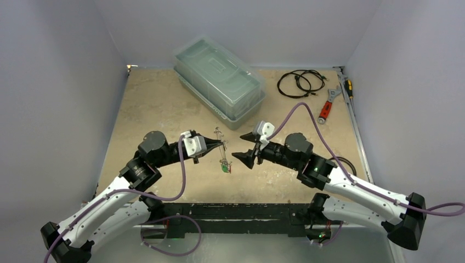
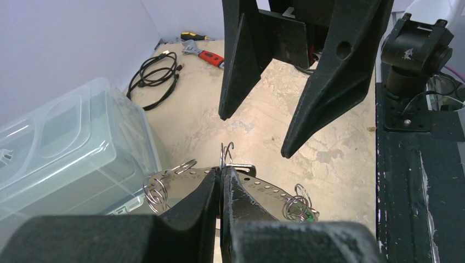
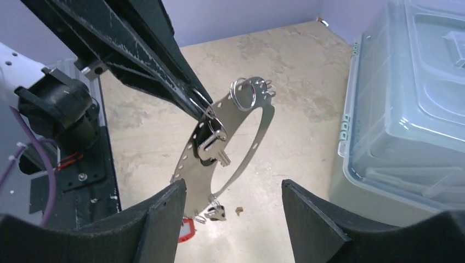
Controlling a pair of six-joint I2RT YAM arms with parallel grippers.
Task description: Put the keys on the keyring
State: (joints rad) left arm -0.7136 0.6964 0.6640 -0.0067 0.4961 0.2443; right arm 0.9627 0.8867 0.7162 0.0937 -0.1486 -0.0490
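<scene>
I look down into a booth closed in on three sides by plain pale grey walls (image 1: 55, 82). Its floor is my desk (image 1: 153, 104), a beige, mottled, stone-look surface with darker scuffs and patches, evenly lit. At the back, a little left of centre, a clear plastic box (image 1: 219, 82) sits slantwise with its lid on. A black frame (image 1: 236, 211) runs along the near edge and carries both arm bases. In the far right corner lie a coiled black cable (image 1: 299, 83) and a red-handled wrench (image 1: 328, 105) near it. A screwdriver (image 1: 347, 87) with a yellow and black handle lies along the right wall.

Both arms reach toward the middle of the desk and face each other. The left tool (image 1: 222, 143) is pinched tight on the keyring (image 3: 183, 161), holding the flat silver plate up off the desk, on edge and tilted. The right tool (image 1: 237, 147) stands wide and holds nothing. In its wrist view the keyring shows beyond its tips, close but apart from them.

Small wire rings hang from holes in the rim. A silver key (image 3: 214, 152) hangs just by the left tool's tip. At the low end I see a green tag (image 1: 225, 169) and a red tag (image 3: 187, 227). They hang clear of the desk.
</scene>
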